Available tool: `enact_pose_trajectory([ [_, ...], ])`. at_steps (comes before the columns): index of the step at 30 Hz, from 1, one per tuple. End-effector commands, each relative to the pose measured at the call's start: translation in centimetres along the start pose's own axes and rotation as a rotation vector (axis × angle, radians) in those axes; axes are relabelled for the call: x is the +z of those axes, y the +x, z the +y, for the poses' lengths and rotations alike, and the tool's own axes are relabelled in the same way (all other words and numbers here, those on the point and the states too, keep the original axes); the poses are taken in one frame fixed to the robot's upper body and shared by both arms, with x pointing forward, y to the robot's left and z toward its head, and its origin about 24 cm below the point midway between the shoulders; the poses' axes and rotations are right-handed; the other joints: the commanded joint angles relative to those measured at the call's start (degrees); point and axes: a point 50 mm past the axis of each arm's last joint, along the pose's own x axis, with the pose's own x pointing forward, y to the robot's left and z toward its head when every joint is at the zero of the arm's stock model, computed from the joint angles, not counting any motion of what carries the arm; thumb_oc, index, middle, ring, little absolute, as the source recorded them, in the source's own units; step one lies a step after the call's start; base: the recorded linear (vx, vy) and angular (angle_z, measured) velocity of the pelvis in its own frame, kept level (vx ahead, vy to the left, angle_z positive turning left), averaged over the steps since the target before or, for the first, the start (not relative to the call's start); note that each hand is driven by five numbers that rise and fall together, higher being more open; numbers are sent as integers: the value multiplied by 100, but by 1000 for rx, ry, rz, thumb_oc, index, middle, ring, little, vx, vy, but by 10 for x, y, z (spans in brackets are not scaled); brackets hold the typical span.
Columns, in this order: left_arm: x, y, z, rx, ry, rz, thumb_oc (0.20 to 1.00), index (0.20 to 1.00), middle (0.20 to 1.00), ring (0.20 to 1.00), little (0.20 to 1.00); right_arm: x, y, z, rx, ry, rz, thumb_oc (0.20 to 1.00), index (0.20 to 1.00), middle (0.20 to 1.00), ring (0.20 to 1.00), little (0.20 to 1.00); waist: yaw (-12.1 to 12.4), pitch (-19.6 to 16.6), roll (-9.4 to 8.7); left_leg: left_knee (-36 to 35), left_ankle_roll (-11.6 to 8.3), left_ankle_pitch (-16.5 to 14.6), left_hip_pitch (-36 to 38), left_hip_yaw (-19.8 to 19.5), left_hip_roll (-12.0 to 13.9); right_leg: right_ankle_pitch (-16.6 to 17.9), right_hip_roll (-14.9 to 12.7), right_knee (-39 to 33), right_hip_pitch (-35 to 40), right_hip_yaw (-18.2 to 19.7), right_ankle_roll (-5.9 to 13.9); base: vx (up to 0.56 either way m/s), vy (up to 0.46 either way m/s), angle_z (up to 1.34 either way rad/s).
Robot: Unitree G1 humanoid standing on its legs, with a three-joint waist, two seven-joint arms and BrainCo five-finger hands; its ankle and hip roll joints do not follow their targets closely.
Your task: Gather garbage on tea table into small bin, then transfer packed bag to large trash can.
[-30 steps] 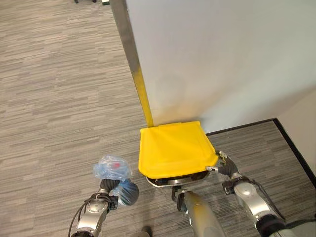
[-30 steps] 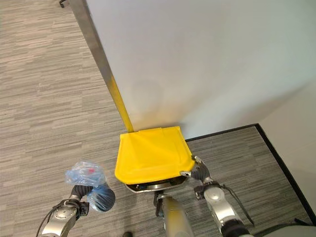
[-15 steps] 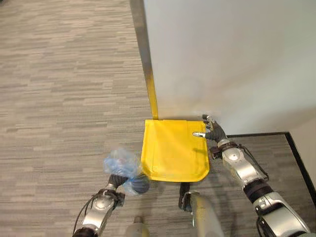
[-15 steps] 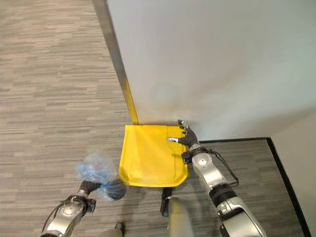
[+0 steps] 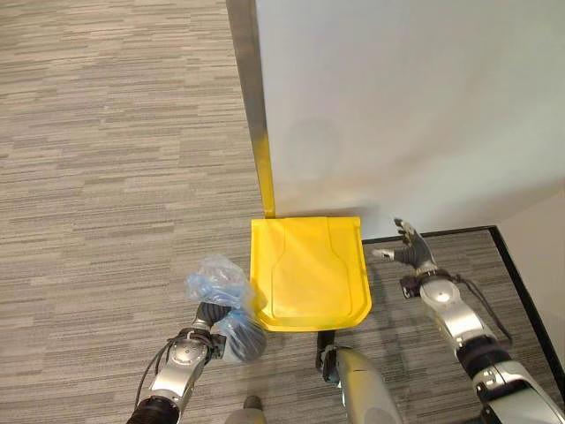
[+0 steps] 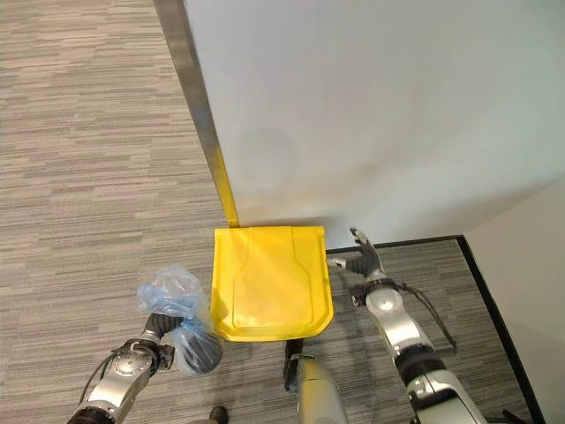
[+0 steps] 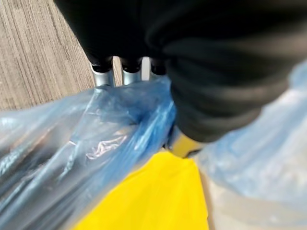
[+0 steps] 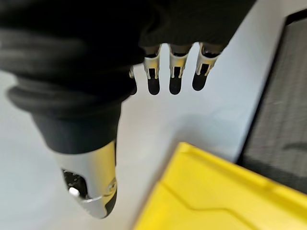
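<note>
The large trash can's yellow lid [image 5: 309, 276] lies flat and closed against the white wall. My left hand [image 5: 208, 315] is shut on the neck of a packed blue plastic bag [image 5: 218, 281], held just left of the lid's near corner. The left wrist view shows the bag's crinkled plastic [image 7: 96, 148] bunched under the fingers [image 7: 103, 74], with the yellow lid [image 7: 153, 201] beyond. My right hand [image 5: 410, 256] hangs open to the right of the lid, not touching it. In its wrist view the fingers [image 8: 175, 72] are straight, clear of the lid's edge [image 8: 230, 196].
A white wall [image 5: 406, 97] stands right behind the can, with a metal post [image 5: 249, 106] at its left corner. A black skirting strip [image 5: 521, 287] runs along the floor at the right. Grey carpet [image 5: 106, 177] stretches away on the left.
A second ago my right hand held the lid tilted up. The lid has come down flat and the hand has drawn off to its right. The bag stays in my left hand; the camera shifted.
</note>
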Motion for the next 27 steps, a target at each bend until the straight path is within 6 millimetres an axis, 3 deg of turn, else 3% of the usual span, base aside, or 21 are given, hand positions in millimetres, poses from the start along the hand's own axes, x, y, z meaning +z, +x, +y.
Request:
enact_pose_trajectory([
  [1,21,0,17,27,38,-110,200,200,200,200,200,7,0,-1,-1,-9,-43,1000,1000,1000,1000,1000,36,-12,-320,382,602,-869,504,149,-656,735,-162,-1942,136,365,1230,-158,126,5],
  [3,19,-1,22,39,43,-101,200,200,200,200,200,-12,-9,6,17,-14,28,1000,1000,1000,1000,1000,86,118,-410,725,653,-889,284,112,-844,847,-299,-2180,284,381,1312,-159,124,12],
  [4,19,-1,22,39,43,-101,200,200,200,200,200,-12,-9,6,17,-13,28,1000,1000,1000,1000,1000,83,120,-416,742,655,-895,276,109,-849,854,-305,-2188,289,380,1313,-102,97,6],
  [7,12,-4,28,56,48,-74,200,200,200,200,200,-40,-22,15,49,-10,131,1000,1000,1000,1000,1000,84,176,-426,726,708,-833,273,104,-945,887,-398,-2107,364,400,1397,-69,108,4],
  [9,14,-4,30,63,44,-80,200,200,200,200,200,-51,-28,17,57,-10,170,1000,1000,1000,1000,1000,82,263,-336,719,736,-658,176,34,-916,545,-224,-1553,356,627,1373,-81,70,8],
  [10,14,-4,31,64,44,-80,200,200,200,200,200,-51,-28,18,58,-9,170,1000,1000,1000,1000,1000,73,253,-366,707,739,-631,159,27,-946,553,-253,-1551,335,637,1375,-141,71,2],
  [12,12,-5,36,76,57,-67,200,200,200,200,200,-66,-38,21,61,16,224,1000,1000,1000,1000,1000,151,205,-242,616,761,-385,-47,-45,-909,-108,66,-472,378,553,1092,-127,49,15],
  [13,6,-7,41,99,60,-42,200,200,200,200,200,-74,-43,23,65,28,253,1000,1000,1000,1000,1000,175,116,-218,518,709,-201,-108,-17,-868,-293,130,-339,434,388,1012,26,-27,29],
  [15,-1,-12,42,102,56,-25,200,200,200,200,200,-82,-50,25,66,38,282,1000,1000,1000,1000,1000,213,-5,-304,456,588,-129,-75,-38,-901,-351,165,-823,861,174,934,152,-92,16],
  [17,-1,-12,40,99,47,-24,200,200,200,200,200,-89,-57,24,45,66,306,1000,1000,1000,1000,1000,132,-111,-246,453,363,215,-118,-136,-785,-413,407,-879,798,432,917,119,-111,18],
  [20,-8,-13,33,85,22,1,200,200,200,200,200,-106,-70,18,7,87,372,1000,1000,1000,1000,1000,-56,-361,-246,553,116,460,-55,-79,-451,-418,471,-1537,1335,366,818,192,-77,76],
  [23,-6,-11,27,70,3,-4,200,200,200,200,200,-109,-69,13,-22,95,391,1000,1000,1000,1000,1000,-120,-333,-343,559,168,366,-488,390,-172,-397,245,-1854,1526,383,866,-33,105,42],
  [27,-3,-8,28,74,12,-10,200,200,200,200,200,-109,-68,9,-37,97,391,1000,1000,1000,1000,1000,-49,-261,-405,398,136,450,-873,514,7,-318,61,-1967,1572,425,911,-64,152,10],
])
